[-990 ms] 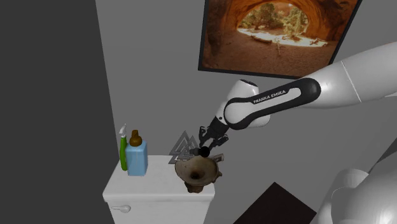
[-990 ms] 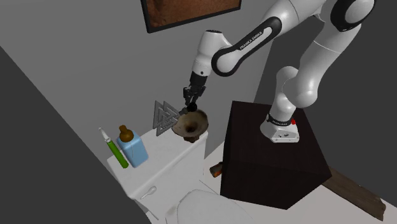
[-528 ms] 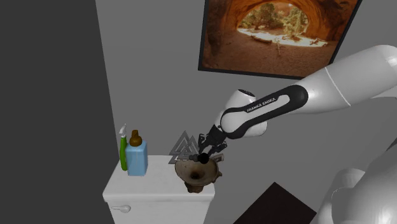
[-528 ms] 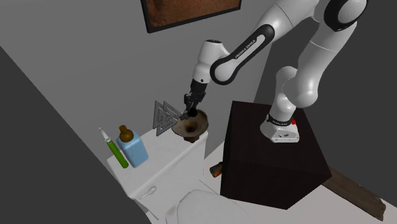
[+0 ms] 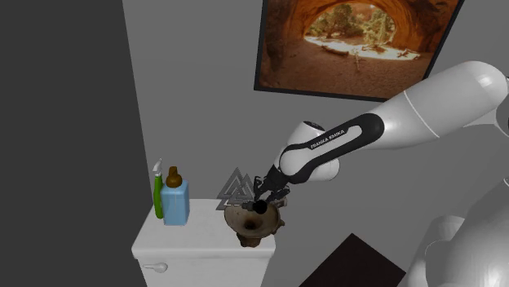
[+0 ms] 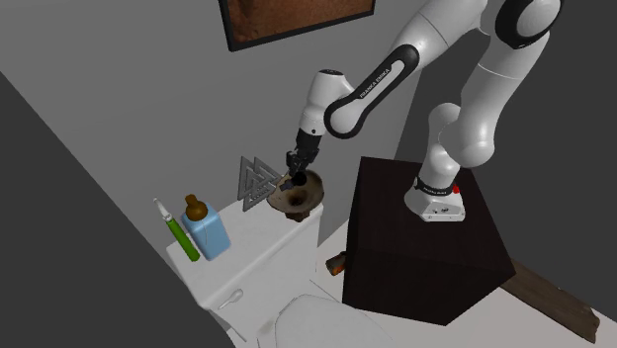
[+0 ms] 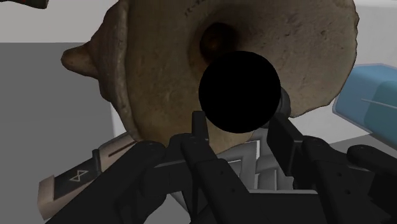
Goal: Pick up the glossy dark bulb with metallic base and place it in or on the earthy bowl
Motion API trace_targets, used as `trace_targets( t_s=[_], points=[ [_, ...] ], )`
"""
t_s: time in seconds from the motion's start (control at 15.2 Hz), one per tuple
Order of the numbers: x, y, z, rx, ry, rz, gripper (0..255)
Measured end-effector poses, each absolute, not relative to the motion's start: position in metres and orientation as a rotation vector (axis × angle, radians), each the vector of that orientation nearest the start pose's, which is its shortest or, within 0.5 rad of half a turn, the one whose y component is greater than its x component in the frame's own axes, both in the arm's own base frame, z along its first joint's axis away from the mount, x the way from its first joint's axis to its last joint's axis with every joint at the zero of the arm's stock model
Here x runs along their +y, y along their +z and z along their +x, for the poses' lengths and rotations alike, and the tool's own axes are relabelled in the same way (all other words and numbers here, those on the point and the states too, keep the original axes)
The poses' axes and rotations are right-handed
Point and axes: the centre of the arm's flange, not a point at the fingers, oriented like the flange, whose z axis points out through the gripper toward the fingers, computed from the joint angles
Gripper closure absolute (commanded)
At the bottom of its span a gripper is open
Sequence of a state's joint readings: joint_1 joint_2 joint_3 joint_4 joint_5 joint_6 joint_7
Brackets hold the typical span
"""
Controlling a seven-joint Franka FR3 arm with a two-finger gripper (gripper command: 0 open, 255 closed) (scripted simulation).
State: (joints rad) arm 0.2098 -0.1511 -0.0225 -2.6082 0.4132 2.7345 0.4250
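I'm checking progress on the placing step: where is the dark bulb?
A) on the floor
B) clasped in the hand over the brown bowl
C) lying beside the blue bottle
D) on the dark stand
B: the hand clasps the black bulb directly over the hollow of the brown bowl.

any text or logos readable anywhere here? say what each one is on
"FRANKA EMIKA": white letters on the dark forearm band of the arm, read in the shoulder view.
The same band in the second exterior view carries lettering too small to read.
A bowtie-shaped mark, no word: on a tan piece beside the bowl in the wrist view.
Blue bottle: no label to read.
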Motion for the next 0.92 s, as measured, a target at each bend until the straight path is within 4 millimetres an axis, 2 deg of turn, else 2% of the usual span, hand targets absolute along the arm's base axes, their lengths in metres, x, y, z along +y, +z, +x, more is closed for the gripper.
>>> trace_targets(
  t_s=[0.13,0.2,0.59,0.92],
  points=[
    [0.069,0.331,0.447,0.833,-0.277,-2.714,255],
    [0.069,0.331,0.447,0.833,-0.277,-2.714,0],
    [0.069,0.331,0.447,0.833,-0.277,-2.714,0],
    [0.061,0.374,0.436,0.833,-0.279,-2.713,0]
  ],
)
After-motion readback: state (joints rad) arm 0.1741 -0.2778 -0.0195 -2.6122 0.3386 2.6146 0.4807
